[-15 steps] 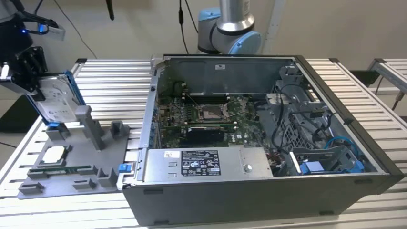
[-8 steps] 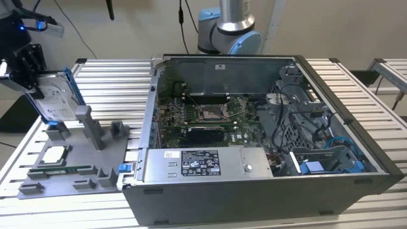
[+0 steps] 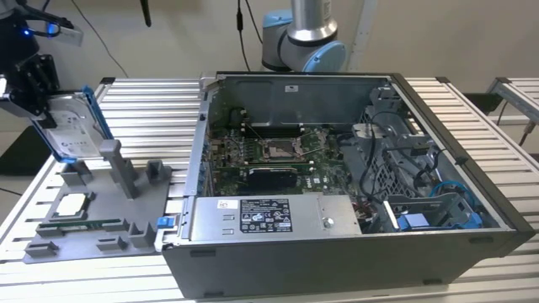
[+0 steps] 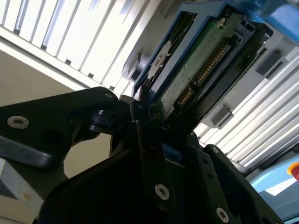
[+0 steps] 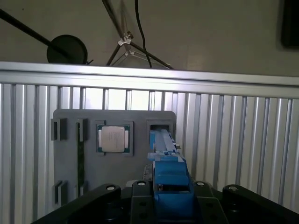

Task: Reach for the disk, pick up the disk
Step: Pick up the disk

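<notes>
Disk [image 3: 72, 129] first: we see a flat, rectangular silver metal hard drive with a white printed label on its broad face and a blue plastic frame along its edges. In the second wrist view the disk [image 4: 196, 70] shows its other face, a green board with a row of gold contacts, again bordered in blue.

In the exterior view it stands on edge. Its long axis runs roughly from twelve to six o'clock, with the top leaning toward eleven. The labelled face is turned toward the camera and a blue edge lies on its three o'clock side.

It sits at about ten o'clock from the open dark-grey metal computer case [image 3: 505, 208]. It is over the far corner of the grey plastic fixture tray [image 3: 126, 208], which lies on the slatted aluminium table [image 3: 151, 107]. Its lower end comes down to the tray's upright slot posts, and we cannot tell whether it touches them or hangs just clear.

The black two-finger gripper [image 3: 44, 104] is on the disk's ten o'clock side, clenched on its upper end. In both wrist views we see black fingers [image 4: 140, 126] pressed against either side of the blue-framed end. In the first wrist view the disk reaches away from the gripper toward a rectangular slot in the tray. That slot is just beside the pocket holding the small square silver processor chip [image 5: 113, 138].
</notes>
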Robot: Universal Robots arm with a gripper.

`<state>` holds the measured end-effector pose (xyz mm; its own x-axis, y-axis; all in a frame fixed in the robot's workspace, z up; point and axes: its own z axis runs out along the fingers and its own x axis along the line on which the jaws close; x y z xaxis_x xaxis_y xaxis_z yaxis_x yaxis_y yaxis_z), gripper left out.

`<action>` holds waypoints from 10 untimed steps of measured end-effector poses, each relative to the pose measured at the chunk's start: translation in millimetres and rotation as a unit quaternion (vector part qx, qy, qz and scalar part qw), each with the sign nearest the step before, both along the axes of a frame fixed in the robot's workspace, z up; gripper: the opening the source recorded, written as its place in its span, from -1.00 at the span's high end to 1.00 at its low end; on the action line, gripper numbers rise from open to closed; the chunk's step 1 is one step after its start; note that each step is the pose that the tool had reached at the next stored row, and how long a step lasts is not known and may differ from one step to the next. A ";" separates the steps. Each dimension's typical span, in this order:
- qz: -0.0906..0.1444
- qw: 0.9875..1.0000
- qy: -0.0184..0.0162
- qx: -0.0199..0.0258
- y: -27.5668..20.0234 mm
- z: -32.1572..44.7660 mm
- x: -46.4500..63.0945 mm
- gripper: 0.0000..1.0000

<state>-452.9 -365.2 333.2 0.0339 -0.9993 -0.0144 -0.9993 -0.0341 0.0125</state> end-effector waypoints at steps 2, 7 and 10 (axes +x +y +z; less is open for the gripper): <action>0.000 1.000 0.000 0.000 0.0 2.2 0.0 1.00; 0.000 1.000 0.000 0.000 0.0 7.0 0.0 1.00; 0.000 1.000 0.000 0.000 -0.1 9.6 0.0 1.00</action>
